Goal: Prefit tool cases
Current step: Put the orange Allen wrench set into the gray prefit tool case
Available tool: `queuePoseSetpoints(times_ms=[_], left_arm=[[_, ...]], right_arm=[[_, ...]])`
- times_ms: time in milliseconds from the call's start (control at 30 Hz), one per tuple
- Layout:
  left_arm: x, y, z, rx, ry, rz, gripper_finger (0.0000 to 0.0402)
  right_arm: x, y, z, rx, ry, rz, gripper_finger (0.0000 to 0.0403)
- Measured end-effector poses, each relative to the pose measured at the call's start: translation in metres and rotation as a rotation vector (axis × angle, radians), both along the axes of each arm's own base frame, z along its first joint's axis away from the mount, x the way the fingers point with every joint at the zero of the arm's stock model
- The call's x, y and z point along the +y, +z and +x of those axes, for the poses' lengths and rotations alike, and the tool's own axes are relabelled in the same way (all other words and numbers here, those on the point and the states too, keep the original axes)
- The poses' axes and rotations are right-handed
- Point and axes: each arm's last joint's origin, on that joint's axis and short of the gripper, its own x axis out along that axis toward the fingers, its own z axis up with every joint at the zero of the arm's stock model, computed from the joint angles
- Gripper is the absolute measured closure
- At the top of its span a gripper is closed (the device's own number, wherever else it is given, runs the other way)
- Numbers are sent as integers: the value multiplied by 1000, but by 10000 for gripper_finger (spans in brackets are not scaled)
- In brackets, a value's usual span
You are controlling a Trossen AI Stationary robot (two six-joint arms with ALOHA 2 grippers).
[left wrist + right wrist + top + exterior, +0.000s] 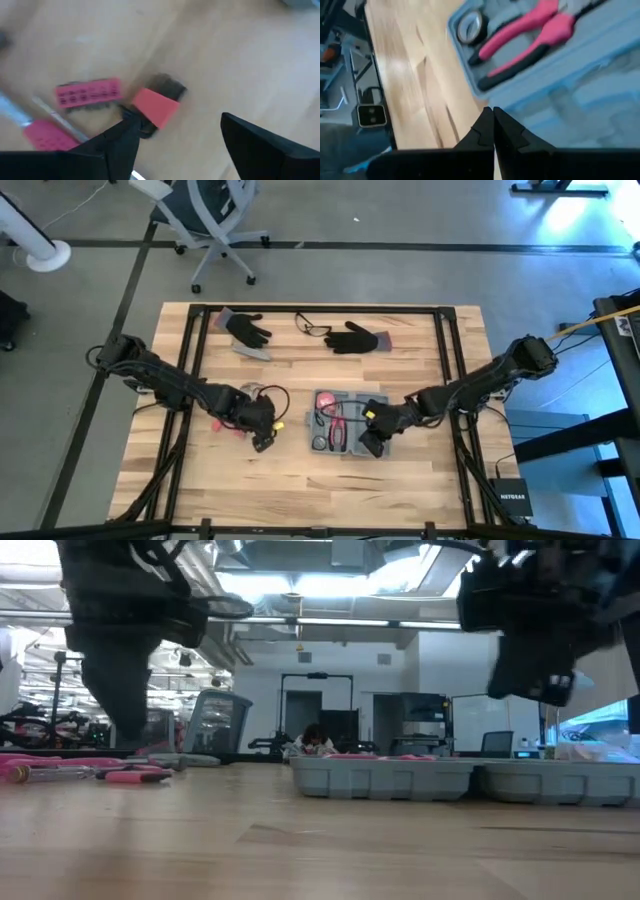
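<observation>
Risk check: left arm at the loose tools, case lying open.

High view: my left gripper (pixel 262 423) hovers just left of the flat grey-blue plastic tool case (pixel 345 421), over scattered red-handled tools (pixel 268 394); the right gripper (pixel 372 436) sits at the case's right half, clenched, holding nothing. Left wrist view: fingers parted around a small red block (pixel 155 107), one fingertip (pixel 131 131) close against it; closing off-centre could flick it away.

Loose red-handled tools (pixel 262 416) lay on the wooden table (pixel 420 470) just beside the left pincer, what looked like a small red block (pixel 156 106) sat between its fingers, while two black gloves (pixel 246 329) and glasses (pixel 311 327) rested well apart from both pincers.
</observation>
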Motion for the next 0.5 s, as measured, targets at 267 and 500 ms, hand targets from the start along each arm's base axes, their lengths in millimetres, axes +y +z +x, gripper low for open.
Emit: queuePoseSetpoints(times_ms=[267,500], left_arm=[[20,-4,-9,157,46,-15,366],[30,-4,-5,153,7,-16,401]], right_arm=[[-21,8,12,-43,58,14,403],[-43,8,17,-40,47,59,403]])
